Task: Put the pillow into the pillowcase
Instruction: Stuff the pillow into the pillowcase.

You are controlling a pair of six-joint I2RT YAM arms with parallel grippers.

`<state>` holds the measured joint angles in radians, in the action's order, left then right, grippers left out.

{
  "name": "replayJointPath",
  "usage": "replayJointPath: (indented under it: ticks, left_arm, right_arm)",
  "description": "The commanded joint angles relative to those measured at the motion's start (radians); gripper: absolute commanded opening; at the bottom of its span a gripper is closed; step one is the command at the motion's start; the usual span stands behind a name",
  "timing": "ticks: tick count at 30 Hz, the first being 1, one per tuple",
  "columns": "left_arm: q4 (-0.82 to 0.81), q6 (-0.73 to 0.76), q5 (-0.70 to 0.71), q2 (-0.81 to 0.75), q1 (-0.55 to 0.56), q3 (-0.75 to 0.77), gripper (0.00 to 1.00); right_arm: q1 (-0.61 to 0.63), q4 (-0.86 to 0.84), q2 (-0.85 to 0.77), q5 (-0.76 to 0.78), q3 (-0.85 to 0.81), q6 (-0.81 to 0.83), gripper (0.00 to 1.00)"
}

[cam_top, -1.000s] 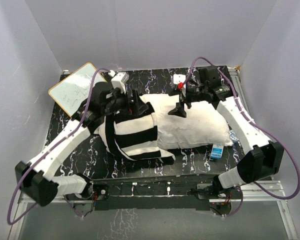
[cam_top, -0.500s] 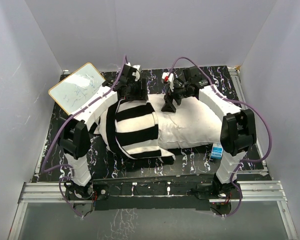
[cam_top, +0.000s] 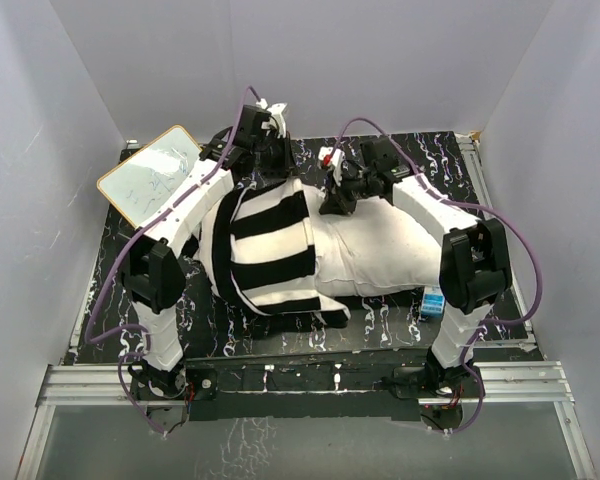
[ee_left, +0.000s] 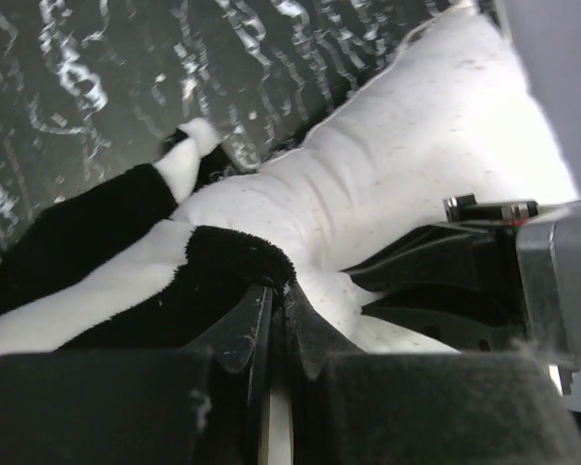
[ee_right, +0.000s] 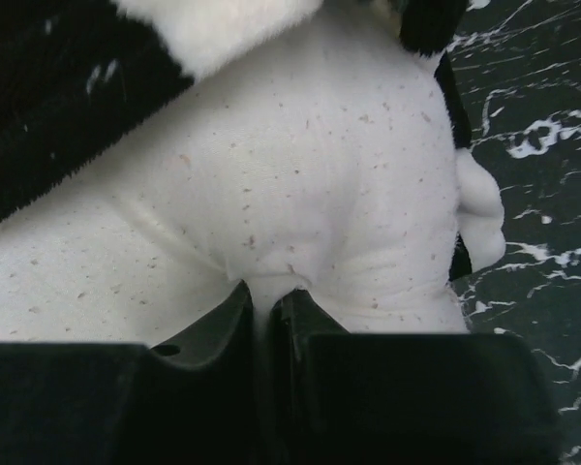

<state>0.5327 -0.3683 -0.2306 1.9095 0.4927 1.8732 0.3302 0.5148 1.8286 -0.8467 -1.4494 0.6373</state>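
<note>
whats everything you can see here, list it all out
pillow: 1, plain white, centre of the table, left part inside the striped sleeve
pillowcase: 1, black and white stripes, over the pillow's left part
whiteboard: 1, white with a light frame, far left corner
small box: 1, blue and white, by the pillow's near right corner
table: 1, black with white marbling, under everything
cables: 2, purple, one looping along each arm
arms: 2, white and black, left arm and right arm reaching in from the near edge
left gripper: 1, black, shut on the pillowcase edge
right gripper: 1, black, shut on pillow fabric
</note>
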Motion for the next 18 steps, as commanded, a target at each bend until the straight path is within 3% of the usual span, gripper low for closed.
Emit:
replayJointPath:
  ticks: [1,5,9,12,16,18]
  left_arm:
    - [-0.328,-0.033,-0.233,-0.127,0.025,0.048,0.00]
    - [-0.528,-0.076,-0.251,-0.272,0.036,-0.183,0.00]
    - [-0.686,-0.123,-0.221,-0.405,0.036,-0.555,0.00]
    - [-0.801,-0.192,-0.236,-0.444,0.035,-0.747,0.00]
    - [-0.800,-0.227,-0.257,-0.471,0.048,-0.847,0.00]
    - [-0.766,-0.202,-0.218,-0.525,0.056,-0.877,0.16]
  right_arm:
    - [-0.002,-0.129,-0.109,-0.047,-0.168,-0.114,0.08]
    - [-0.010,-0.153,-0.178,-0.205,-0.187,-0.166,0.08]
    - [0.008,-0.430,-0.269,-0.236,0.159,-0.320,0.08]
    - [0.027,-0.577,-0.272,-0.194,0.384,-0.330,0.08]
    - [0.033,-0.464,-0.236,-0.190,0.453,-0.178,0.08]
    - [0.037,-0.394,-0.236,-0.191,0.457,-0.108,0.08]
